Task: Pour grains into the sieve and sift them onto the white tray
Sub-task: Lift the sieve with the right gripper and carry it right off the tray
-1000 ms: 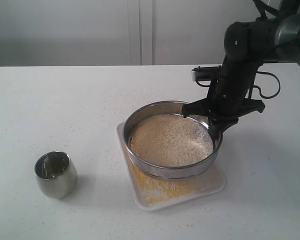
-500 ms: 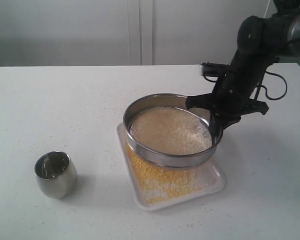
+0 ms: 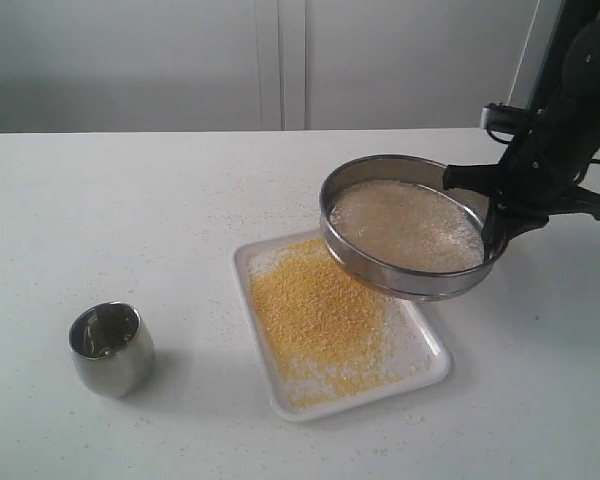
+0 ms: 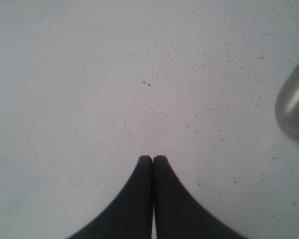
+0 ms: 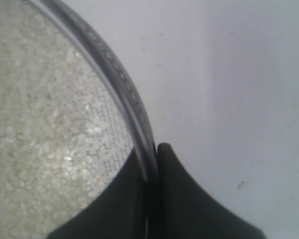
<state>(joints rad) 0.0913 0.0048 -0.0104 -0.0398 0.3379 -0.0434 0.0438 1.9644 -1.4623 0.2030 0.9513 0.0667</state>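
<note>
My right gripper (image 3: 494, 226) is shut on the right rim of the sieve (image 3: 380, 268) and holds it in the air, slightly tilted, over the white tray's far right corner. Pale whitish grains (image 3: 405, 222) lie on its mesh. The white tray (image 3: 280, 404) sits on the table with a spread of yellow grains (image 3: 315, 310) and some pale ones. In the right wrist view the gripper (image 5: 152, 149) pinches the sieve's steel rim (image 5: 114, 74), with pale grains (image 5: 40, 124) inside. My left gripper (image 4: 153, 158) is shut on nothing above bare table.
A small steel cup (image 3: 110, 348) stands upright at the front left of the table, and its side (image 4: 294, 107) shows in the left wrist view. Stray grains (image 3: 225, 320) dot the white tabletop left of the tray. White cabinet doors stand behind the table.
My right gripper has lifted the sieve and carried it to the right, away from the tray's middle. The yellow grains on the tray are now uncovered.
</note>
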